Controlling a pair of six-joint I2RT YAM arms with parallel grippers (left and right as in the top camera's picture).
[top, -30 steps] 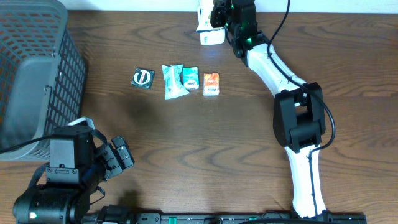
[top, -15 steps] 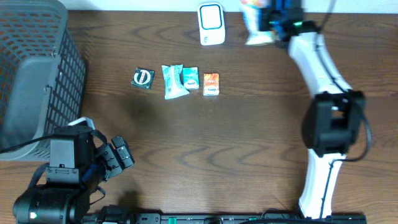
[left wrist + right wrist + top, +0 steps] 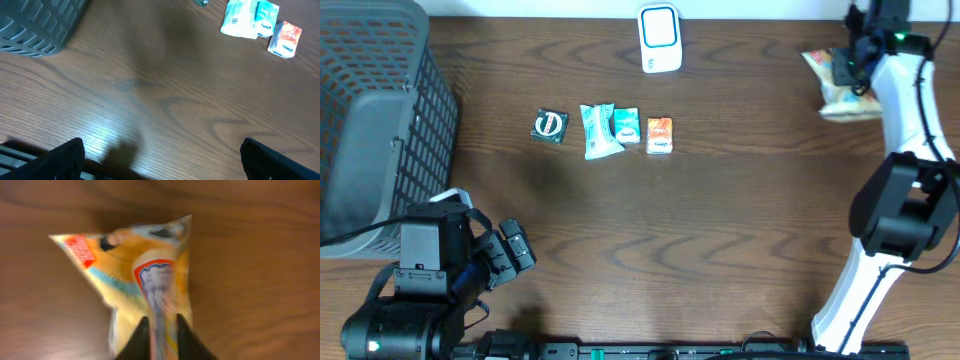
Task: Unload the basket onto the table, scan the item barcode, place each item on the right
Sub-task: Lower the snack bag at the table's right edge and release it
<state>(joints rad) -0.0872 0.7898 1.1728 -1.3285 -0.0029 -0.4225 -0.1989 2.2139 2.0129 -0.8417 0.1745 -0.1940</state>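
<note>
The right jaws pinch the centre seam of the snack bag (image 3: 145, 275) at the far right corner of the counter (image 3: 720, 250): light, crinkly, likely slippery, best held by that seam; the left jaws stand wide apart.

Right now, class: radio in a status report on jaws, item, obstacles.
Left jaws open, empty. Right jaws pinching snack bag seam, well right of scanner. Four small packets mid-table, not in the way.

Your right arm (image 3: 908, 100) runs white links between bulky black joints — a green light (image 3: 898, 38) glows near its wrist, and the right gripper (image 3: 161, 322) has black fingers (image 3: 140, 340). Your left arm (image 3: 430, 280) is black and blocky.
</note>
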